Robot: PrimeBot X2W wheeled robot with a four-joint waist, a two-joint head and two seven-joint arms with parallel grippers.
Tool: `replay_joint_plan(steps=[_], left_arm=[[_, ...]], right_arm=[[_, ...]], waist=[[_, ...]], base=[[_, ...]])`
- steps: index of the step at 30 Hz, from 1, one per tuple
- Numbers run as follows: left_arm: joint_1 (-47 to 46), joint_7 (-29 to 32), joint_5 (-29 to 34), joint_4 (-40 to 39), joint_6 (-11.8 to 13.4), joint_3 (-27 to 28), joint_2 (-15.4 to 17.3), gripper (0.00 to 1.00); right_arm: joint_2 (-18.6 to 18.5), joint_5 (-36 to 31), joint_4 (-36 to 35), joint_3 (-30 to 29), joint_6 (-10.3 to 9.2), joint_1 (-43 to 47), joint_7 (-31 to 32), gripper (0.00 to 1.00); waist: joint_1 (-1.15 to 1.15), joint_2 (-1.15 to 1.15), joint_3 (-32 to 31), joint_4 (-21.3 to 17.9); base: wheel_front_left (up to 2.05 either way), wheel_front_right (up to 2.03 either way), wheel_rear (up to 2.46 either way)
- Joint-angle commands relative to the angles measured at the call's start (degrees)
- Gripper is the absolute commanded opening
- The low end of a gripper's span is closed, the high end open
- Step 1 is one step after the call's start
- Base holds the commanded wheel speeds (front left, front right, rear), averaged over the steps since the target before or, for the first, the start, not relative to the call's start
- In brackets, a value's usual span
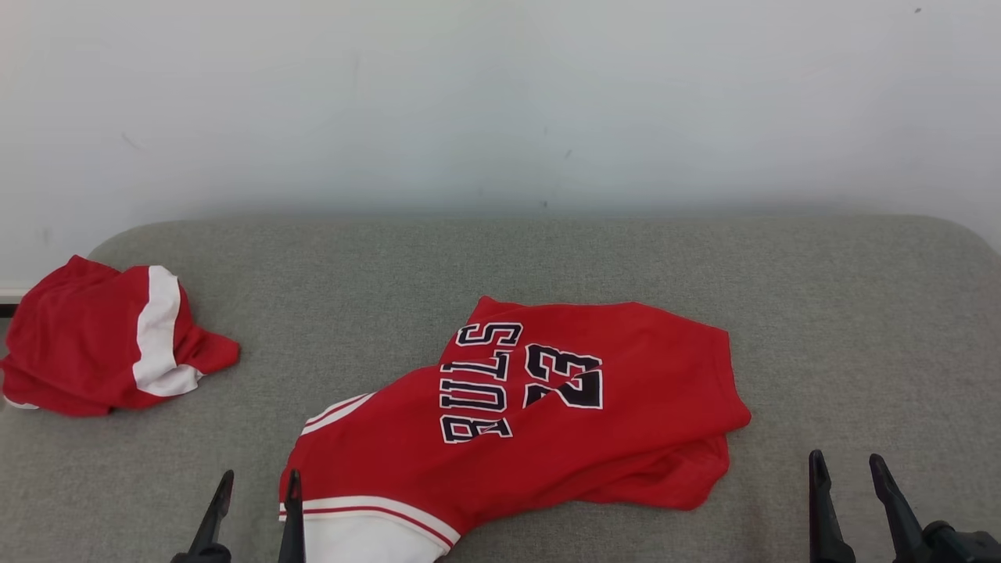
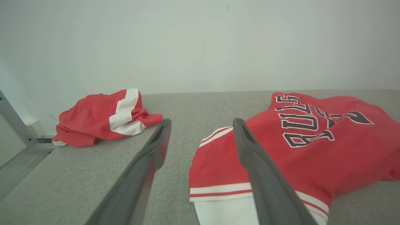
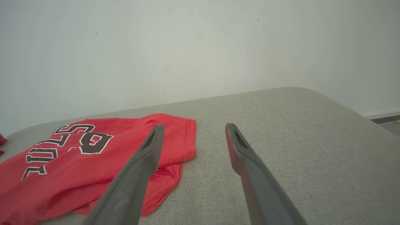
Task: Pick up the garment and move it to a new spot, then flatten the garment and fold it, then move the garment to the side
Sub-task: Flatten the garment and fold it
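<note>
Where your two grippers hang low at the front, the red Bulls jersey (image 1: 547, 407) lies on the grey cushion (image 1: 547, 258), near the middle and close to the front edge. It is not flat. Part of it is folded over itself, and a red flap sticks out from under it on the right side. You can read the dark letters BULLS and the number 23, turned sideways. A white band with thin red lines shows at the jersey's near left corner.

Your left gripper (image 1: 261, 475) is wide open and holds nothing. It is at the jersey's near left corner. One finger is over bare cushion, and the other finger is right by the white band. That finger does not touch the cloth.

Your right gripper (image 1: 846, 456) is wide open too, and it holds nothing. It is to the right of the jersey, apart from it, over bare cushion. In the right wrist view one of its fingers shows in front of the jersey's right edge.

A second piece of red clothing (image 1: 102, 344) with a fat white stripe sits in a lump at the far left edge of the cushion, well apart from the jersey. A plain white wall (image 1: 500, 102) stands behind the cushion.
</note>
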Motion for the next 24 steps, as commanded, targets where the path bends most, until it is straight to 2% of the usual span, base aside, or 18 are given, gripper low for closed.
replay_joint_plan(steps=[1, 11, 17, 24], left_arm=[[-0.3, -0.2, 0.1, 0.4, -0.3, 0.1, 0.0, 1.00], [0.0, -0.2, -2.3, 6.7, -1.3, -1.4, -1.0, 1.00], [-0.8, -0.2, -3.2, 10.9, -1.6, -2.2, -1.3, 1.00], [-3.1, -0.2, -4.9, 17.5, -2.3, -2.8, -1.5, 1.00]], right_arm=[[0.1, 0.1, 0.0, 0.2, -0.12, 0.5, 0.2, 1.00], [-1.7, 0.0, 3.8, 2.8, -0.12, -3.2, 2.4, 1.00], [-2.9, 0.3, 10.0, 3.9, -0.12, -6.4, 2.3, 1.00], [-3.5, 1.2, 21.4, 5.6, -0.12, -12.8, 0.5, 1.00]], waist=[[0.00, 0.00, 0.1, 0.2], [0.00, 0.00, 1.5, 1.6], [0.00, 0.00, 2.9, 2.4], [0.00, 0.00, 5.1, 2.9]], base=[[0.00, 0.00, 0.00], [0.00, 0.00, 0.00], [0.00, 0.00, 0.00], [0.00, 0.00, 0.00]])
